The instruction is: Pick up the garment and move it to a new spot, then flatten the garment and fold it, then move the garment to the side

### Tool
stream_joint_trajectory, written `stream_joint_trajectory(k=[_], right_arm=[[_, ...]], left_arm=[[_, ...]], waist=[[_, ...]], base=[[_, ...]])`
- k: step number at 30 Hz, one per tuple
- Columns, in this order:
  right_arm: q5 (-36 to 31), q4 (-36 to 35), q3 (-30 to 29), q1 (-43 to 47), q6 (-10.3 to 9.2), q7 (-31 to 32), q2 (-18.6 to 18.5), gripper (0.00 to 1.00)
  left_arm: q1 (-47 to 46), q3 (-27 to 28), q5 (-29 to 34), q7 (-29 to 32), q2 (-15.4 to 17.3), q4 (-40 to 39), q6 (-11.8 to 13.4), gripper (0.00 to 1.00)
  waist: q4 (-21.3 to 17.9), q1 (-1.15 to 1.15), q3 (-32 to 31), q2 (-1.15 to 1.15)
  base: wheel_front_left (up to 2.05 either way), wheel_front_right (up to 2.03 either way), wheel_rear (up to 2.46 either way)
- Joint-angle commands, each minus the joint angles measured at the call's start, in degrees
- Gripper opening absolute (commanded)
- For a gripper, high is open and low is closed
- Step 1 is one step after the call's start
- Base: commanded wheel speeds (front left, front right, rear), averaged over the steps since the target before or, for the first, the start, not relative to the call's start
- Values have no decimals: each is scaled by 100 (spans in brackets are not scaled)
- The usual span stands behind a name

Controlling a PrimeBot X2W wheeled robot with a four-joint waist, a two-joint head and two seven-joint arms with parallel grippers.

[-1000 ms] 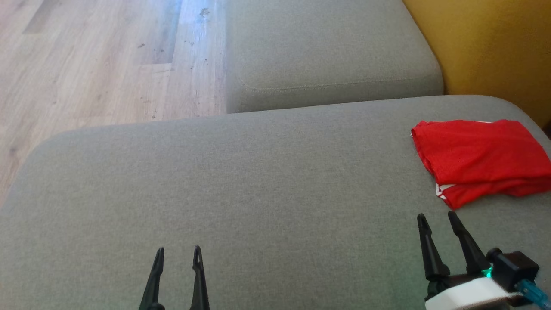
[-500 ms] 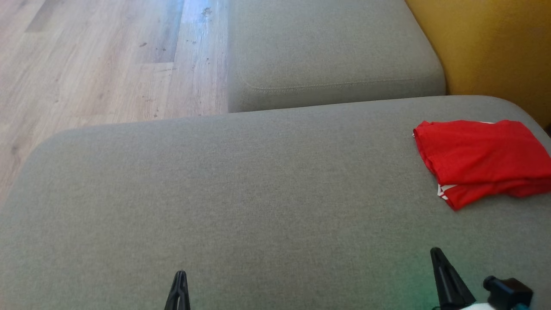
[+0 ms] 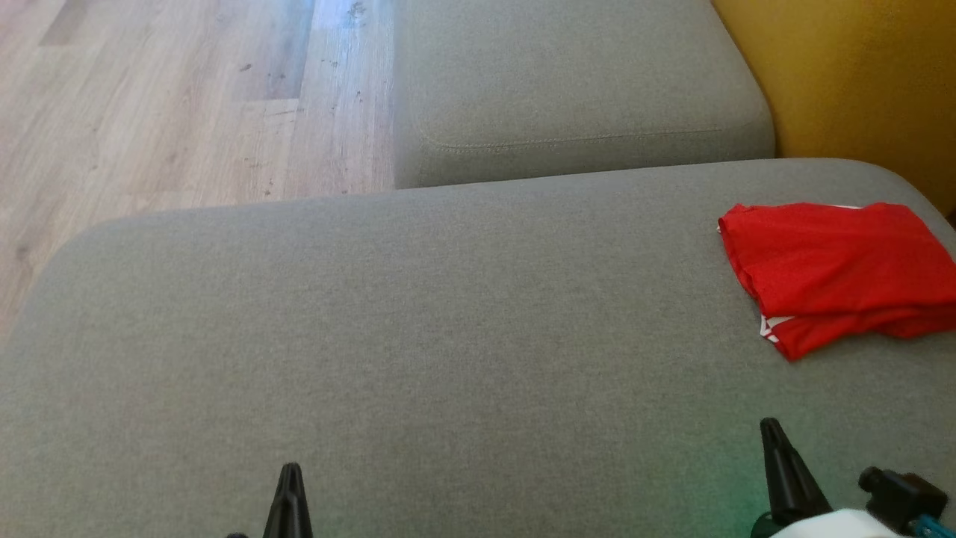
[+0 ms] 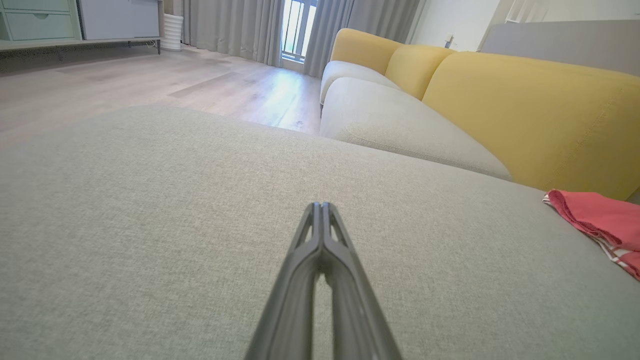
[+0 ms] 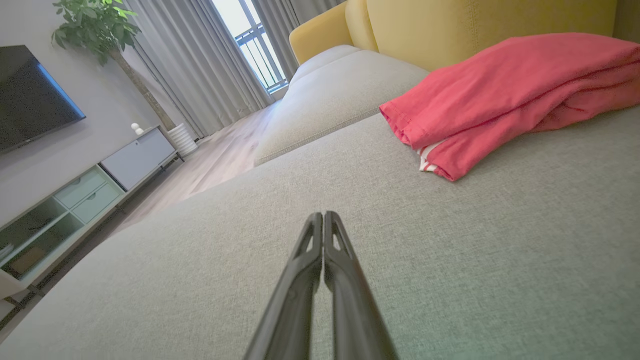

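The garment (image 3: 836,258) is red with a white-striped hem and lies folded at the right end of the grey sofa seat (image 3: 418,336). It also appears as the garment (image 5: 505,95) in the right wrist view and the garment (image 4: 600,225) at the right edge of the left wrist view. My left gripper (image 3: 290,474) sits at the bottom, left of centre, shut with nothing in it; its tips (image 4: 320,206) meet over bare fabric. My right gripper (image 3: 770,427) is shut and empty, below the garment and apart from it, tips (image 5: 322,216) pressed together.
A second grey seat cushion (image 3: 567,82) lies beyond the near one. Yellow backrests (image 3: 851,82) stand along the right. Wooden floor (image 3: 164,104) lies to the far left past the seat's edge. A TV cabinet (image 5: 100,175) and curtains stand across the room.
Both grippers have shut from open and drawn back toward the bottom edge. The garment has not moved.
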Motion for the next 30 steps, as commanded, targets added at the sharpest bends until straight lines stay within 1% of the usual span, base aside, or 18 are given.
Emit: stream_joint_trajectory(k=[1,15,30], right_arm=[[167,-203,-77,-339,7,45,-7,0],[1054,-214,-248,-525,13,277,59,0],[1874,-225,-415,-699,18,498,127,0]], left_arm=[[-320,97,-182,28,40,-136,-52,0],[-581,319,-1239,231,76,-10,-280,0],[-810,545,-2206,434,97,76,-487,0]], waist=[[0,0,9,0],[-6,0,102,0],[-12,0,190,0]], base=[[0,0,0],[0,0,0],[0,0,0]])
